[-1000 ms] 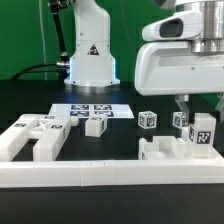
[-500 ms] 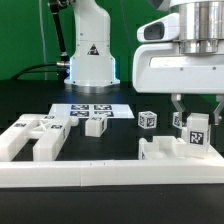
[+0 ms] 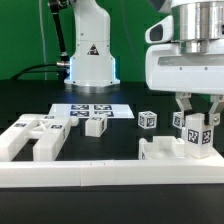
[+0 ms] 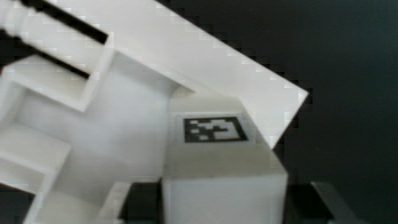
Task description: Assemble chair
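black table point(image 3: 112, 143) beneath all; the fingers point(image 3: 181, 106) are clenched on a tagged chair leg point(image 3: 198, 133), held close over the notched chair panel point(image 3: 160, 152) at the exterior view's right. if the leg sits tilted, it could jam against the panel.

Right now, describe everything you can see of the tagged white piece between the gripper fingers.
The tagged piece is a white, matte, plastic-looking block standing upright, with two square black-and-white tags, on adjacent faces, facing the exterior camera. It sits on the exterior view's right, between the fingers of the gripper; they clamp it. A low white panel part lies beside its base.
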### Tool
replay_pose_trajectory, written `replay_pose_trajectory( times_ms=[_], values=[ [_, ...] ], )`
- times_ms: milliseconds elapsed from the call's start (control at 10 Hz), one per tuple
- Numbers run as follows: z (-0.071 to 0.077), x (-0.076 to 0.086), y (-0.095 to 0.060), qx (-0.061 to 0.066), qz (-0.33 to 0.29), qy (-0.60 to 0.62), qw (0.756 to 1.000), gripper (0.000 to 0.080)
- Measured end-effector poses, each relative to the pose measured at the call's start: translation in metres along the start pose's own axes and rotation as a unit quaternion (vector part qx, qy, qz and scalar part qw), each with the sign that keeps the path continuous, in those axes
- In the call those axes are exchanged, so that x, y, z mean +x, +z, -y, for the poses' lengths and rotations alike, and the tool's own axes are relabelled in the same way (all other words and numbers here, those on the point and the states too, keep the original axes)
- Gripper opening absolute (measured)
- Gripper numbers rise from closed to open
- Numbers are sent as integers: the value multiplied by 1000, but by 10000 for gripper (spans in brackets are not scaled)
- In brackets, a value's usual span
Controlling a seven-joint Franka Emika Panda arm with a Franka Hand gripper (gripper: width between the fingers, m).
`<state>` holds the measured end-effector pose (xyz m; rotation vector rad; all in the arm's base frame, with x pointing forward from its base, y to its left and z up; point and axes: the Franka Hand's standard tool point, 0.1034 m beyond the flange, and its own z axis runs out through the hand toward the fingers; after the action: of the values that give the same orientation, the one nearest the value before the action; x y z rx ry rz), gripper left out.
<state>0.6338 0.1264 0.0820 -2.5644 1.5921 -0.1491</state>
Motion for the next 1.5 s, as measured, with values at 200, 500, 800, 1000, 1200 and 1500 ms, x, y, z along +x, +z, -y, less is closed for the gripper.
replay_pose_trajectory(
  times_ms=[200,500,800,1000,1200,1500],
  values=[
    [0,1,0,2,5,52,999,290],
    [0,0,1,2,7,80,997,420],
    [0,0,1,3,6,-26,1000,552],
    [1,0,0,4,6,-143,990,644],
    [0,1,1,4,5,-244,970,649],
    [1,0,1,4,5,-382,924,649]
  ],
)
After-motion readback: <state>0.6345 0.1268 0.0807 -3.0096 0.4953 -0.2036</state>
